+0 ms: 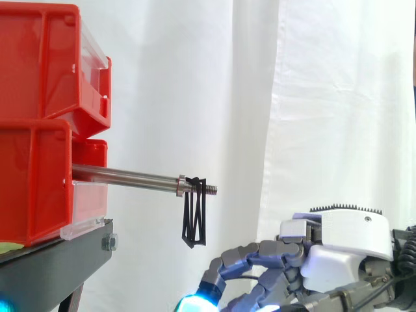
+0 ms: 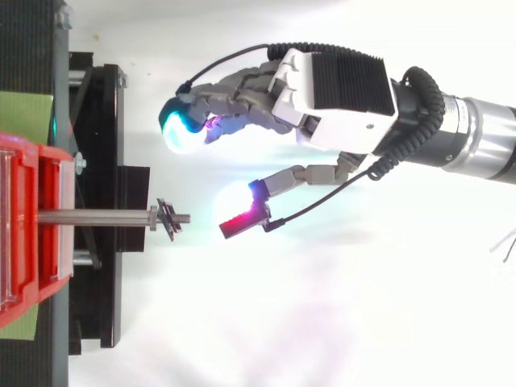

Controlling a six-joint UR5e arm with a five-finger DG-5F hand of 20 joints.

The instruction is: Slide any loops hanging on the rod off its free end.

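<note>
At left we see red bins (image 1: 39, 130) stacked on a black stand (image 1: 58, 266). A rod (image 1: 123, 174) sticks out level from the bins toward the right. Black loops (image 1: 194, 218) hang near its free end, just past a collar (image 1: 181, 185). Further right we see the hand (image 2: 339, 97), well apart from the loops and lower than the rod. Its fingers (image 2: 234, 101) are loosely bent and close together, thumb (image 2: 314, 173) spread away, pinching nothing.
</note>
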